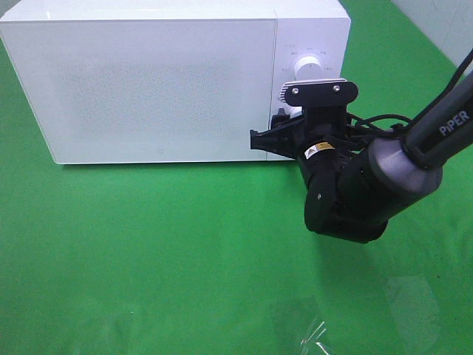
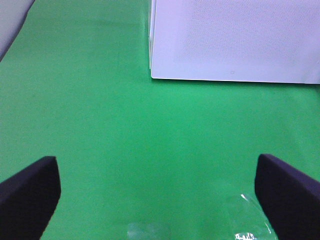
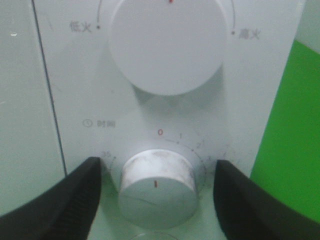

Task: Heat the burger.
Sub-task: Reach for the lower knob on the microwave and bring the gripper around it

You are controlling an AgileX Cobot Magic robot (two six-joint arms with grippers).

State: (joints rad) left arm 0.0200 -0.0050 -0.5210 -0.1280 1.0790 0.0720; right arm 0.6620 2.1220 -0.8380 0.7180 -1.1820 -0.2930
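The burger is out of view; the white microwave [image 1: 162, 89] stands at the back of the green table with its door closed. My right gripper [image 1: 284, 127] is at the control panel. In the right wrist view it [image 3: 157, 200] is open, its black fingers [image 3: 75, 200] straddling the lower timer knob [image 3: 157, 187] with a narrow gap on each side. The knob's red mark points upward in that view. Above it is the larger power knob [image 3: 167, 45]. My left gripper [image 2: 157, 200] is open over bare green cloth, with the microwave's front [image 2: 235, 40] ahead of it.
A scrap of clear plastic film [image 1: 314, 336] lies on the cloth near the front edge, also seen in the left wrist view as clear film [image 2: 245, 232]. The right arm [image 1: 436, 133] reaches in from the right. A white wall edge [image 1: 443, 22] sits at the back right.
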